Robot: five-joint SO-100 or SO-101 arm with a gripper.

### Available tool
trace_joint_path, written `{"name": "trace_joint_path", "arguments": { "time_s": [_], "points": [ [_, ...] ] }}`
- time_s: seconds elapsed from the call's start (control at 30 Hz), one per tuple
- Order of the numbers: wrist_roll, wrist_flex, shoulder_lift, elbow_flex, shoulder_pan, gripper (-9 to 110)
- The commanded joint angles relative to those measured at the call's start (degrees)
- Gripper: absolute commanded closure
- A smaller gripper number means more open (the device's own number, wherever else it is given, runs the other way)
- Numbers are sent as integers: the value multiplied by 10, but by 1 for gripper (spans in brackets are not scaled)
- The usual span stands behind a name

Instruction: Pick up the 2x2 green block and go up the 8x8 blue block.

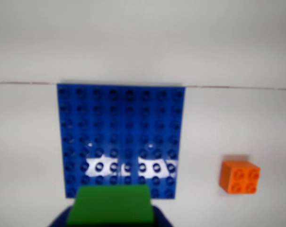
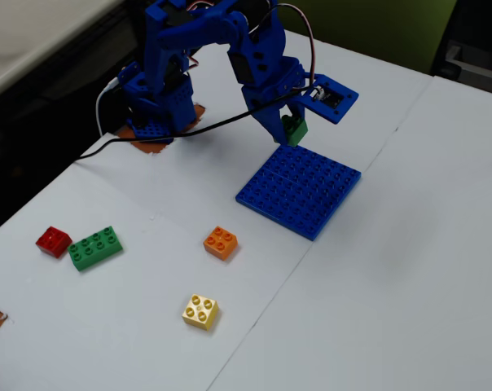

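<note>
The 2x2 green block [image 1: 111,204] fills the bottom of the wrist view, clamped between my blue gripper's [image 1: 111,213] jaws. In the fixed view the gripper [image 2: 290,130] hangs with the green block [image 2: 295,129] just above the far corner of the 8x8 blue block [image 2: 301,190]. That flat blue baseplate [image 1: 121,137] lies on the white table, straight ahead of the held block in the wrist view. The held block's studs are hidden.
An orange 2x2 brick [image 1: 239,176] sits to the right of the baseplate in the wrist view, and the same orange brick [image 2: 221,242] shows in the fixed view. A yellow brick [image 2: 200,311], a long green brick [image 2: 95,248] and a red brick [image 2: 54,241] lie nearer the front left. The arm's base [image 2: 156,114] stands at the back.
</note>
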Motion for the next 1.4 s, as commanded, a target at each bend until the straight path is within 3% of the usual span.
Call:
{"name": "trace_joint_path", "arguments": {
  "time_s": [0.0, 1.37],
  "points": [
    [5, 4, 5, -26, -6, 101],
    [8, 5, 22, -17, -4, 101]
  ]
}}
